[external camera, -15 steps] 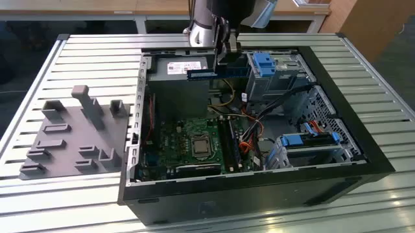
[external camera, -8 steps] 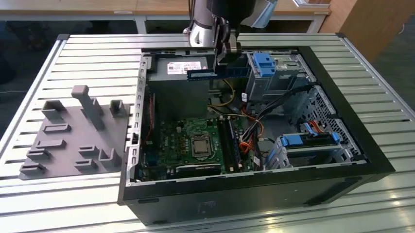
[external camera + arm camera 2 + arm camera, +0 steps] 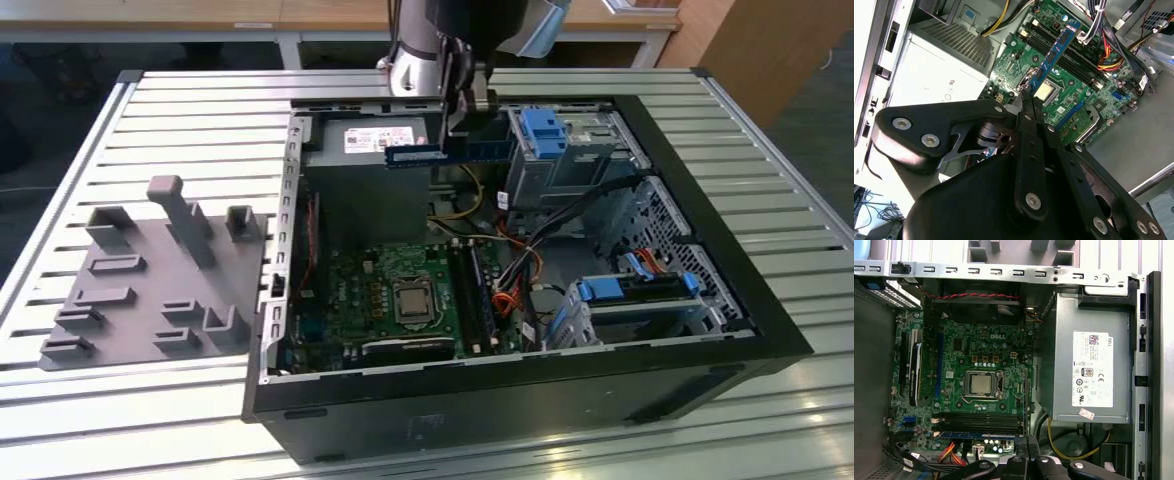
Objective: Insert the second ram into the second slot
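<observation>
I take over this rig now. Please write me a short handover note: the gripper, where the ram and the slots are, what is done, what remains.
Gripper: shut on the second ram, holding it near its middle.
Ram: in the air over the open computer case, near the power supply in the exterior view; it touches no slot.
Memory slots: on the motherboard, beside the processor.
Done: the ram is picked up.
Left: it is not yet in the second slot. I cannot tell whether a first ram is seated.
</observation>
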You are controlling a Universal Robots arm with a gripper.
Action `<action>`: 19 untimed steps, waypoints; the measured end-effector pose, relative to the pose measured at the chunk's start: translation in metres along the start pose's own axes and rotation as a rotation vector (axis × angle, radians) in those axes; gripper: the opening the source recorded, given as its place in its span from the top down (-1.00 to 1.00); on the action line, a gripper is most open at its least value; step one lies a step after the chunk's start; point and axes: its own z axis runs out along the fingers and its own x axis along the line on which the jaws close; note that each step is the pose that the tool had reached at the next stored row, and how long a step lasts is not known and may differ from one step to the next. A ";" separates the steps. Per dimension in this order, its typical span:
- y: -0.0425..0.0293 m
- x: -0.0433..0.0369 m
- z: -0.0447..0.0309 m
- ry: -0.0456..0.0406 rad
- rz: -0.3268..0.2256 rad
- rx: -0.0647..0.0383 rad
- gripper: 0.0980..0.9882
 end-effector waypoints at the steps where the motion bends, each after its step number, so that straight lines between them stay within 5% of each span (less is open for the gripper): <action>1: 0.0000 0.0002 0.0000 -0.0001 0.000 0.000 0.95; 19: 0.0001 0.0045 -0.0001 0.0000 0.000 0.000 0.95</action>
